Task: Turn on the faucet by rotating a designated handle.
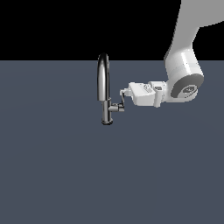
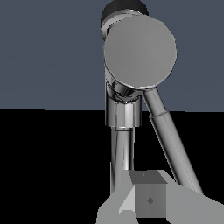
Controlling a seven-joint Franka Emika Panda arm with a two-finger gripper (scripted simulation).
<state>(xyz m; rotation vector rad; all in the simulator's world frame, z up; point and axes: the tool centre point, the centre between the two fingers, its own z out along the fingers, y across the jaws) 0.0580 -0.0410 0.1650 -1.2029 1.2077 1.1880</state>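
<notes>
The dark chrome faucet [image 1: 105, 94] stands upright on the grey floor, its arched spout [image 1: 103, 65] rising above a cylindrical base. A short stub [image 1: 116, 107] sticks out toward the exterior view's right. The thin handle lever [image 1: 122, 100] rises from the stub's end. My gripper [image 1: 124, 92] reaches in level from the right, its tips at the lever's upper end. In the wrist view the stub's round end [image 2: 140, 52] faces the camera. The lever [image 2: 173, 144] runs from it past my fingers [image 2: 148, 199], which look closed together and empty. The spout [image 2: 121, 153] is beside them.
The flat grey floor [image 1: 65, 175] spreads all around the faucet. My white arm [image 1: 186, 74] comes down from the upper right of the exterior view. Nothing else shows.
</notes>
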